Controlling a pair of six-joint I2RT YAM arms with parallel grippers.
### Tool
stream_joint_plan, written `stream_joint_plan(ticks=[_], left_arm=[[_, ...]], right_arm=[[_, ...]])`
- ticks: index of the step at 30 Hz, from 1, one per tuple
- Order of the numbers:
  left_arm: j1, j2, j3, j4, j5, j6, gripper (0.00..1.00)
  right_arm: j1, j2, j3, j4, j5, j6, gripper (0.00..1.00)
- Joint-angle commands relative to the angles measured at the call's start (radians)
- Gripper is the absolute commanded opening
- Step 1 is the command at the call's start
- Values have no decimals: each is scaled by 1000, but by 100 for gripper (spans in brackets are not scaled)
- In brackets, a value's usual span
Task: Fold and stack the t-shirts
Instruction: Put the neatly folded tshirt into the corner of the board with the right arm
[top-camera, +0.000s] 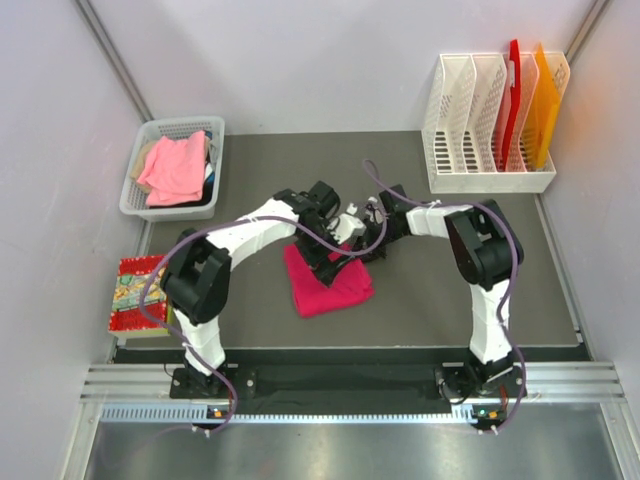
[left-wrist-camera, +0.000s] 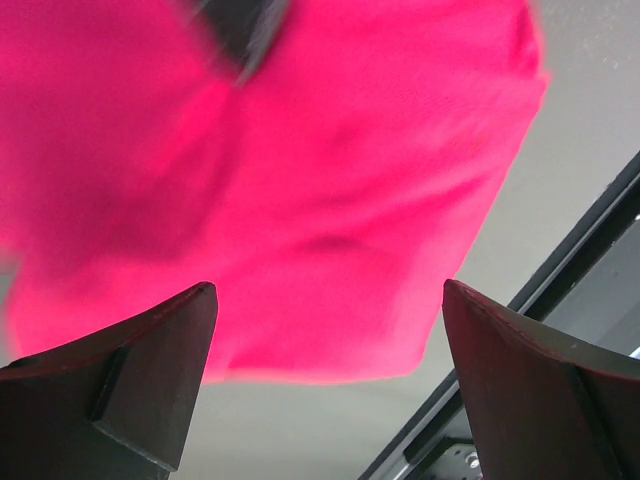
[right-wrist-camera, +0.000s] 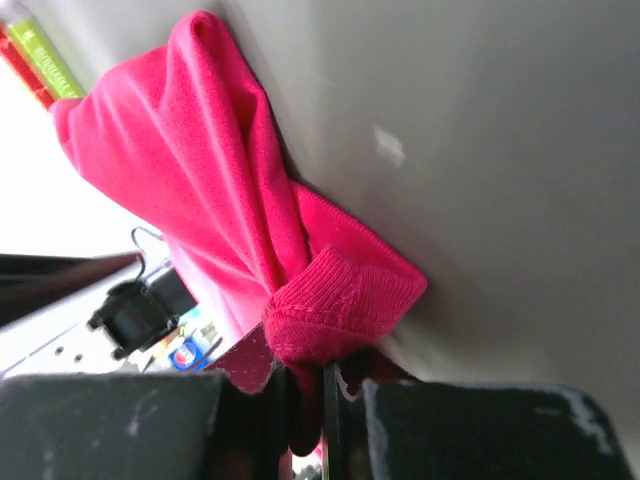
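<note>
The right hand (right-wrist-camera: 310, 385) is pinched nearly shut on a bunched corner of the magenta t-shirt (right-wrist-camera: 215, 170), whose cloth rises from there in a thick fold. The left hand (left-wrist-camera: 328, 295) is spread wide just above the same shirt, gripping nothing.

From the top camera the shirt lies folded into a compact, nearly square pad mid-table (top-camera: 450, 285), turned slightly askew, with no clear long axis. The arms hide the pinched corner there, and only the right wrist camera shows it clearly. A salmon-pink t-shirt (top-camera: 175, 168) lies crumpled in the white basket (top-camera: 133, 198) at the far left.
</note>
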Motion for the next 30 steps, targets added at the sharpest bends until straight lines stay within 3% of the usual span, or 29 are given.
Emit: stream_joint_plan(ticks=[1, 7, 10, 16, 30], left_arm=[[107, -129, 29, -75, -4, 49, 99], [300, -241, 128, -193, 38, 121, 99], [328, -313, 113, -202, -16, 153, 99], [348, -428, 44, -219, -41, 181, 99], [402, -525, -72, -229, -54, 228, 99]], right_arm=[[-105, -169, -28, -170, 153, -74, 0], [-336, -373, -155, -317, 345, -107, 0], [-474, -426, -174, -387, 432, -114, 0], [-633, -409, -87, -497, 606, -139, 0], [-685, -95, 383, -714, 1004, -249, 0]])
